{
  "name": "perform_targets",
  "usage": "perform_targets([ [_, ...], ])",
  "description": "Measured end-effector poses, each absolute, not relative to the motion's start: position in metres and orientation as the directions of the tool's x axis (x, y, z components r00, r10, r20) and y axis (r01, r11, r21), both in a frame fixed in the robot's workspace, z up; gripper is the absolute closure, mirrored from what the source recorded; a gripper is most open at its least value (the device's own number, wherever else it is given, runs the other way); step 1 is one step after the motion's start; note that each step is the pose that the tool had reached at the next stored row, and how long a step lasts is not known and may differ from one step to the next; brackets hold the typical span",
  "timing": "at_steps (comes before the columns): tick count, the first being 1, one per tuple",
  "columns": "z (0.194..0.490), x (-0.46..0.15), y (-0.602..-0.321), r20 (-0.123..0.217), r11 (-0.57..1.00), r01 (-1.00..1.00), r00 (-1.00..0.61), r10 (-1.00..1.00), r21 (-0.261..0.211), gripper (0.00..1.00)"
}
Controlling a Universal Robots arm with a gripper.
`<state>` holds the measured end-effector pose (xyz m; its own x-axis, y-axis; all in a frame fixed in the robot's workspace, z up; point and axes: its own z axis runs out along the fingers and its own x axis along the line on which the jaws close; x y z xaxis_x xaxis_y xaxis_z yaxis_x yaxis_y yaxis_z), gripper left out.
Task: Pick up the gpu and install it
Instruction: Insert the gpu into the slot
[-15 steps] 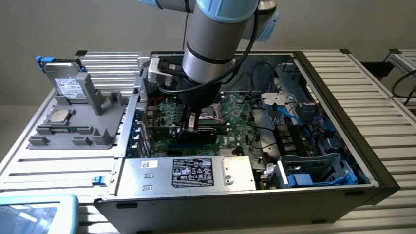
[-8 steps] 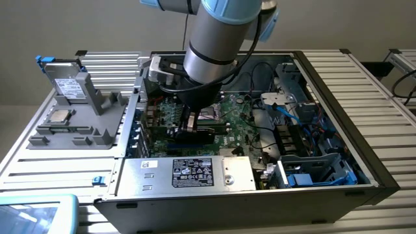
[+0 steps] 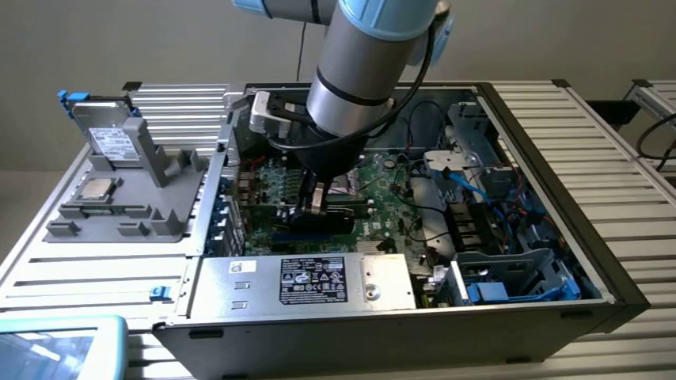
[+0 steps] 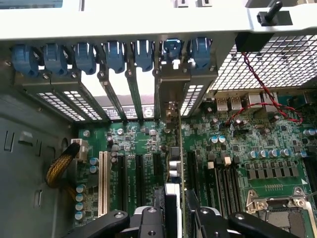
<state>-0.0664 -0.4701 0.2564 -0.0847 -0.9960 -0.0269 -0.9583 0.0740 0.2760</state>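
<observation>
The gpu (image 4: 173, 161) stands on edge over the green motherboard (image 4: 143, 144) inside the open computer case (image 3: 549, 198). Its silver end bracket (image 4: 171, 96) reaches the row of rear slot openings. In the exterior view the gpu's black cooler block (image 3: 336, 215) shows just under the arm's wrist, low among the expansion slots. My gripper (image 4: 174, 220) is shut on the gpu, one black finger (image 4: 148, 220) on each side of the card's top edge. Whether the card's contacts sit fully in the slot is hidden by the card itself.
Blue slot latches (image 4: 114, 54) line the case's rear wall. A white slot (image 4: 103, 183), black slots and a processor socket (image 4: 287, 213) flank the card. A silver power supply (image 3: 317, 281) and blue drive cage (image 3: 518, 277) crowd the case. A grey fixture (image 3: 138, 182) stands outside.
</observation>
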Motion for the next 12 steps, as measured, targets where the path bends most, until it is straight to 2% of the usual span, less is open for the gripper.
perform_targets([
  [5, 0.2563, -0.0641, -0.47, -0.025, 0.074, -0.951, -0.085, -0.996, 0.299, 0.72],
  [12, 0.2552, -0.0641, -0.47, -0.025, 0.074, -0.951, -0.085, -0.996, 0.301, 0.72],
])
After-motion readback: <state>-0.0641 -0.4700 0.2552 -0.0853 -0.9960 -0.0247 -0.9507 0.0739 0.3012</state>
